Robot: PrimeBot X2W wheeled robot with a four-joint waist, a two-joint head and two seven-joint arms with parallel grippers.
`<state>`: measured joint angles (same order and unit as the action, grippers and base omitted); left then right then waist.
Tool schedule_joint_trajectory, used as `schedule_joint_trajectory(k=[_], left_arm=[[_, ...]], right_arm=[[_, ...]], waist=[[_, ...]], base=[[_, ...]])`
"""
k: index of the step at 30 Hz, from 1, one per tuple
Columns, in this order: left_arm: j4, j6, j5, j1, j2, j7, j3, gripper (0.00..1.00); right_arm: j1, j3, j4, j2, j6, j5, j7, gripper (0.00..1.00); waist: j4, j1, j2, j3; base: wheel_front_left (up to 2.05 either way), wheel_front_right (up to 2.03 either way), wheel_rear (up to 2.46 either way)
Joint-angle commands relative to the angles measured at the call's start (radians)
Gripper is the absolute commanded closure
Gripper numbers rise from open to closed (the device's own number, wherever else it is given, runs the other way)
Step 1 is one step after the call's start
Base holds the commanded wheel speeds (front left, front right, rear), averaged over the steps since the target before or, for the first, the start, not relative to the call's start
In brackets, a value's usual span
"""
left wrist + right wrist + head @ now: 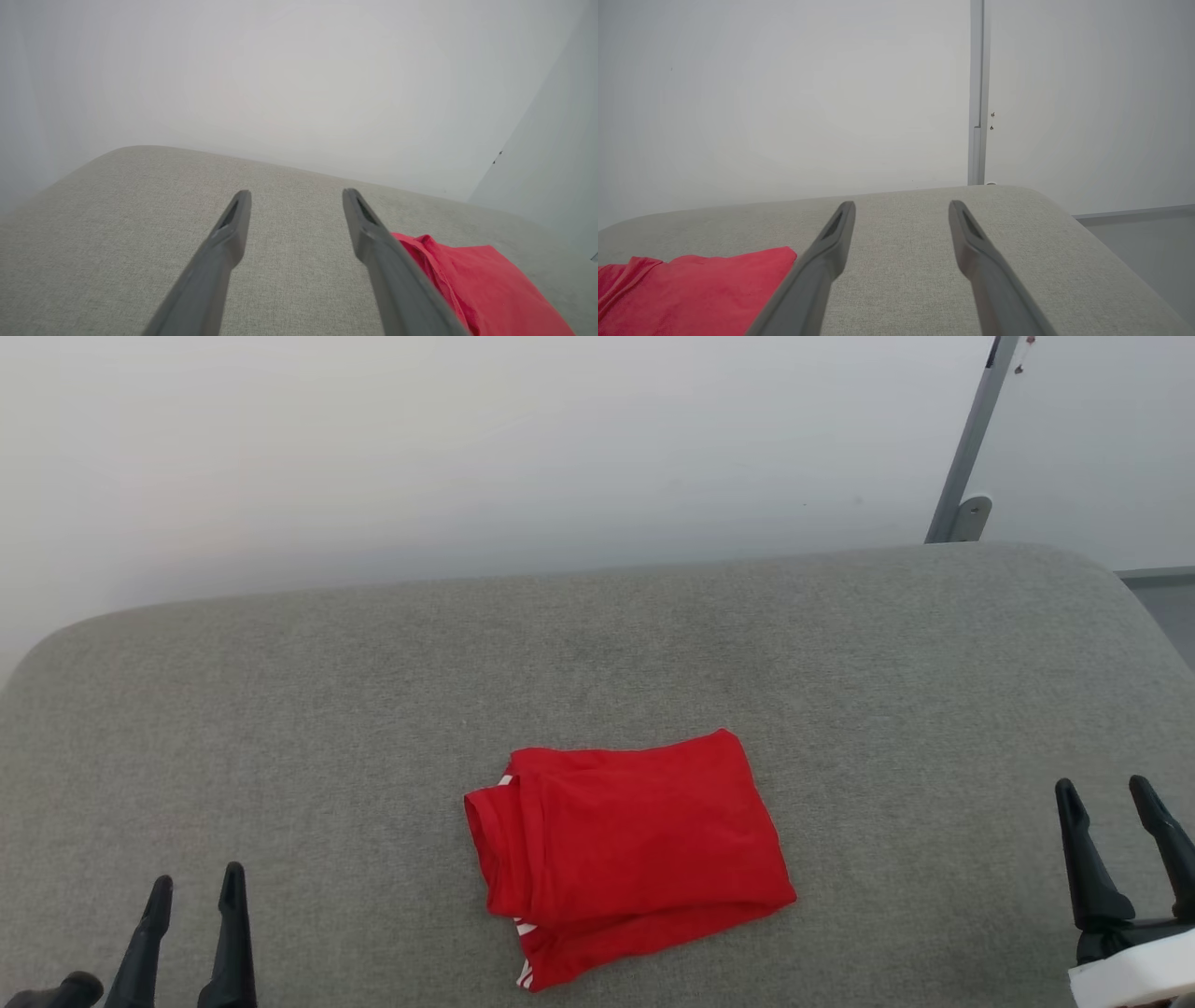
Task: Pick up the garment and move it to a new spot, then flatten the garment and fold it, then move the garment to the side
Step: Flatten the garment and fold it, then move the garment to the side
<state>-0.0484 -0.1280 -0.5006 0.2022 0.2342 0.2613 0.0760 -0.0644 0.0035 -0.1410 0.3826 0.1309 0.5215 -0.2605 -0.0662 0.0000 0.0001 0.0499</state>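
Observation:
The garment [630,854], bright red with thin white stripes peeking out at its left and lower edges, lies folded into a rough rectangle on the grey padded surface [373,691], near the front middle. My left gripper [196,882] stands open at the lower left, well apart from the cloth, with nothing between its fingers. At the lower right my right gripper [1111,789] is open too and holds nothing. The left wrist view has the garment [481,284] at lower right, partly behind one finger of the left gripper [296,193]. In the right wrist view the garment [691,289] lies left of the right gripper [901,205].
A pale wall rises behind the surface's far edge. A grey metal post [966,453] stands at the back right corner. The surface's rounded right corner [1120,588] drops off to a grey floor [1143,247]. Bare fabric stretches around the garment on all sides.

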Motion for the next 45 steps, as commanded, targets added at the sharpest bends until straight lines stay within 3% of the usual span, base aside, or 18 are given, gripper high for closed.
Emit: schedule_joint_trajectory(k=[1, 13, 30, 34, 45], left_arm=[[-0.004, -0.003, 0.007, -0.014, 0.004, 0.005, -0.008, 0.00], [-0.032, -0.003, 0.008, -0.057, 0.016, 0.005, -0.043, 0.00], [-0.020, -0.003, 0.018, -0.089, 0.013, 0.005, -0.065, 0.00], [-0.011, -0.003, 0.011, -0.096, 0.017, 0.005, -0.068, 0.00], [-0.001, -0.003, 0.004, -0.147, 0.023, 0.005, -0.114, 0.00]], right_arm=[[-0.007, -0.005, 0.011, -0.009, 0.000, -0.011, -0.005, 0.00], [0.004, 0.011, 0.028, -0.043, 0.000, -0.047, -0.005, 0.00], [0.077, 0.107, -0.024, -0.028, 0.000, -0.004, -0.005, 0.00], [0.153, 0.179, -0.078, -0.007, 0.000, 0.082, 0.081, 0.00], [0.365, 0.398, -0.161, 0.126, 0.000, 0.277, 0.464, 0.00]], waist=[[0.005, 0.0000, -0.0001, -0.003], [0.027, 0.0000, -0.0001, -0.012], [0.084, 0.0000, -0.0001, -0.023], [0.104, 0.0000, -0.0001, -0.036], [0.193, 0.0000, -0.0001, -0.131]], base=[[0.00, 0.00, 0.00], [0.00, 0.00, 0.00], [0.00, 0.00, 0.00], [0.00, 0.00, 0.00], [0.00, 0.00, 0.00]])
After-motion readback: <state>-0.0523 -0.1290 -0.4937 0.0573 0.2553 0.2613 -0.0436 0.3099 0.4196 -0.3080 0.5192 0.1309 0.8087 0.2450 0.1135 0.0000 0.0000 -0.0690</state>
